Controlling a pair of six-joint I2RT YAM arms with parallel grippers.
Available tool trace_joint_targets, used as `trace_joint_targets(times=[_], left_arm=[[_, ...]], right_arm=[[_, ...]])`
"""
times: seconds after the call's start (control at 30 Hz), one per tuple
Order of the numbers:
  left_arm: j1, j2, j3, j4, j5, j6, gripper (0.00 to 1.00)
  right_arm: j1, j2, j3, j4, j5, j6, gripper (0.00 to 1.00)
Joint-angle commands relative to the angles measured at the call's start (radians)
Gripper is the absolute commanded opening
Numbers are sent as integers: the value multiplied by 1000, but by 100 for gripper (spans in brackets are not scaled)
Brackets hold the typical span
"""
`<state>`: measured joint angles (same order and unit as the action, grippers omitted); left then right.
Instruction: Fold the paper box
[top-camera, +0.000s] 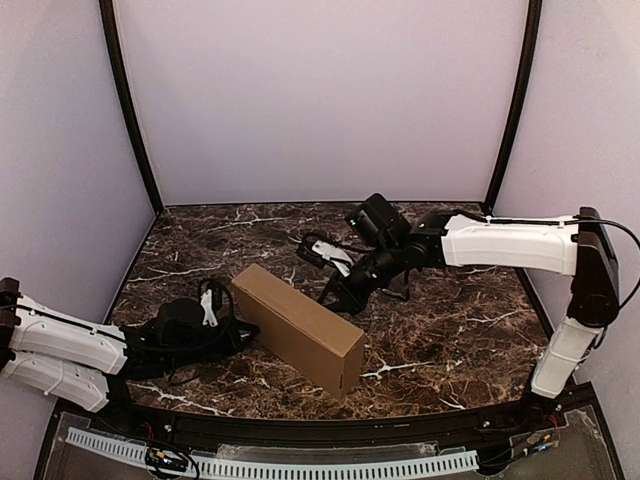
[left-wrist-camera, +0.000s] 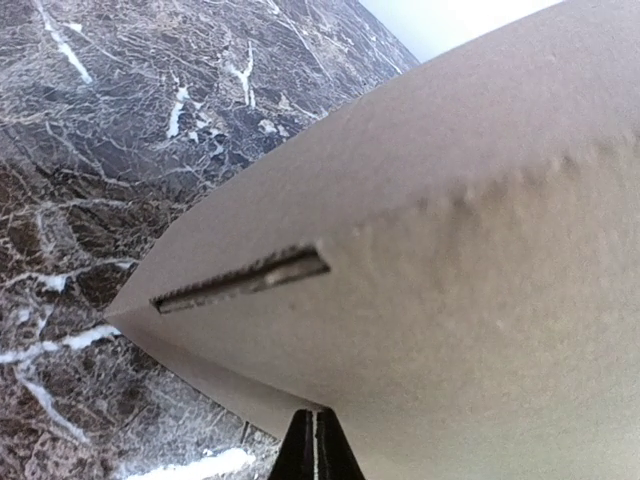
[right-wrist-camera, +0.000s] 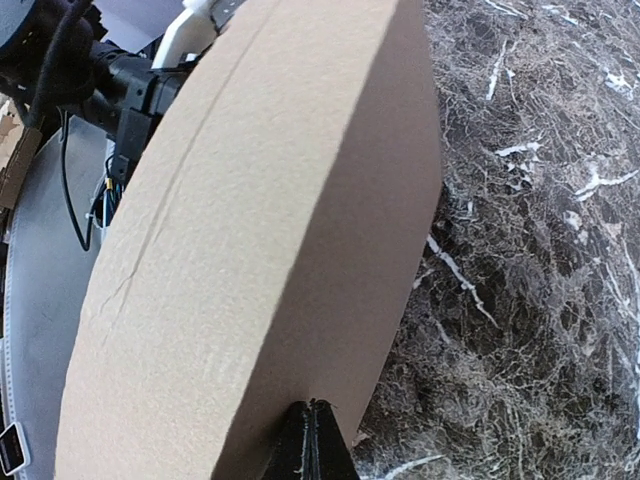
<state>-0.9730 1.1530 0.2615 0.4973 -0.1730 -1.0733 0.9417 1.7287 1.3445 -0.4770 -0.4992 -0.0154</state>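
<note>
One paper box sits on dark marble between pale walls.

Reaching low rightward with white-and-black left arm, black two-finger left hand pinched closed; stretching leftward with white-and-black right arm, right hand likewise closed.

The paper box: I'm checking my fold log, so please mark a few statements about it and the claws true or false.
1. The paper box is a folded-up rectangular block, not a flat sheet. True.
2. It rests on a white table. False: the table is dark and marble-patterned.
3. The left claw has its fingers together. True.
4. The right claw is wide open. False: its fingers meet too.
5. A slot shows in the cardboard in the left wrist view. True.
</note>
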Motion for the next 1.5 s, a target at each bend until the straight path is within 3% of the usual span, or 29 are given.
trace_joint_targets(times=[0.0, 0.27, 0.53, 0.8, 0.97, 1.1, 1.47], left_arm=[[39, 88, 3, 171, 109, 42, 2], [48, 301, 76, 381, 277, 34, 1], [54, 356, 120, 395, 333, 48, 1], [104, 273, 122, 143, 367, 95, 1], [127, 87, 149, -226, 290, 204, 1], [136, -35, 176, -420, 243, 257, 5], [137, -163, 150, -630, 227, 246, 5]], right_arm=[[31, -53, -46, 76, -1, 57, 0], [62, -82, -130, 263, 7, 189, 0], [70, -25, -120, 361, 19, 258, 0], [69, 38, -111, 337, 126, 236, 0], [57, 71, -112, 338, 163, 229, 0], [34, 94, -115, 347, 174, 224, 0], [-15, 101, -116, 355, 178, 212, 0]])
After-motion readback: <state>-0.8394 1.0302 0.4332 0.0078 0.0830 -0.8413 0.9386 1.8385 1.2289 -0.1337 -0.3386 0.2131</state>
